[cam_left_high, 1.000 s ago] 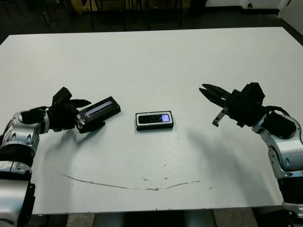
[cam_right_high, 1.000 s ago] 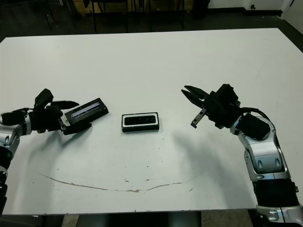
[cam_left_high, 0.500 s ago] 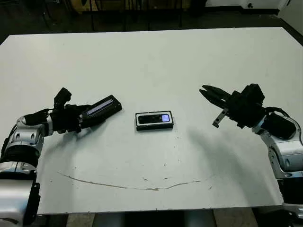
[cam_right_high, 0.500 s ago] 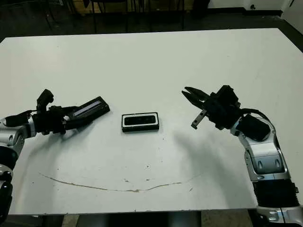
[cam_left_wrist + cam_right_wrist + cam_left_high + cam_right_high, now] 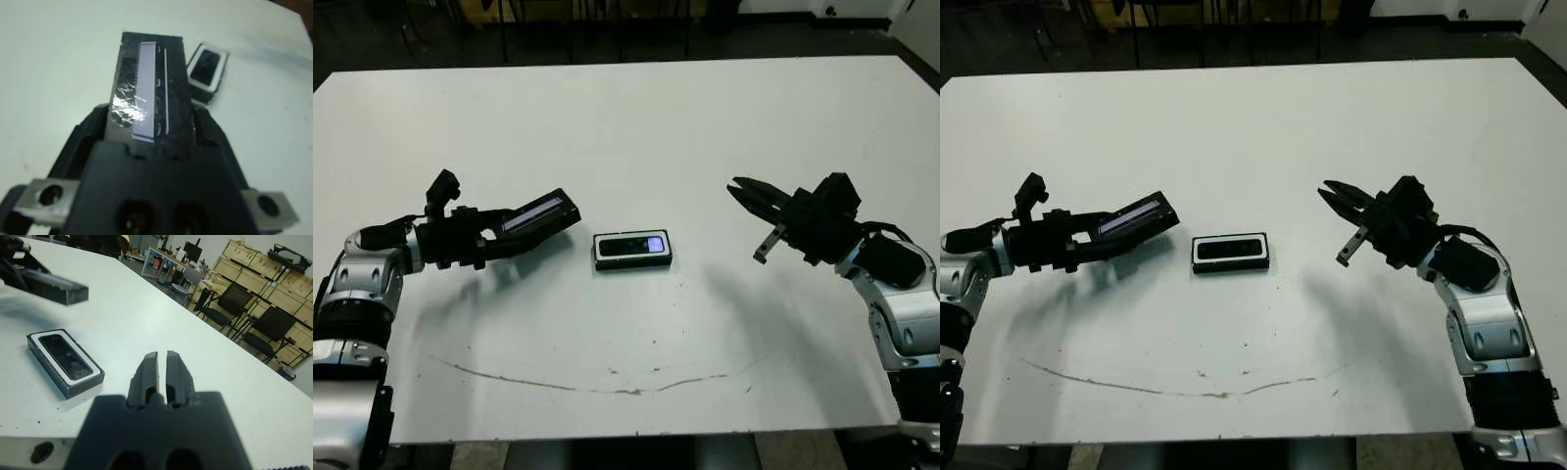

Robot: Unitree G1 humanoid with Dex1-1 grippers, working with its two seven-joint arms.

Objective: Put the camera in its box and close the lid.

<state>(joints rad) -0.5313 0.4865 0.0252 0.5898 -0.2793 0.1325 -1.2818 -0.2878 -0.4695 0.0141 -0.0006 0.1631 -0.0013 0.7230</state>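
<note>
The first half of the task looked done; the camera (image 5: pixel 632 245) lay inside the box (image 5: pixel 601 260), which sat near the middle of the white table (image 5: pixel 636 127), its white lining showing as a thin border round the black bar and the bluish square at the end nearer the right arm. What remained, to judge from the layout, was the closing; the lid (image 5: pixel 536 216) was off the table, clamped in the left gripper (image 5: pixel 484 233), tilted with its far end raised and its pale stripe uppermost, and it hung just beside the box on the left, not yet over it. The left wrist view showed the two black fingers (image 5: pixel 208 132) pressed against the lid's long sides, with the box visible to the right of it. The right gripper (image 5: pixel 756 213) hovered well apart from the box on the other side, holding nothing; its fingers (image 5: pixel 148 374) stood nearly together with only a narrow slit between them.

By count: one camera; one box; one lid; two grippers; a thin brownish line (image 5: pixel 587 385) marked the table's near part.
</note>
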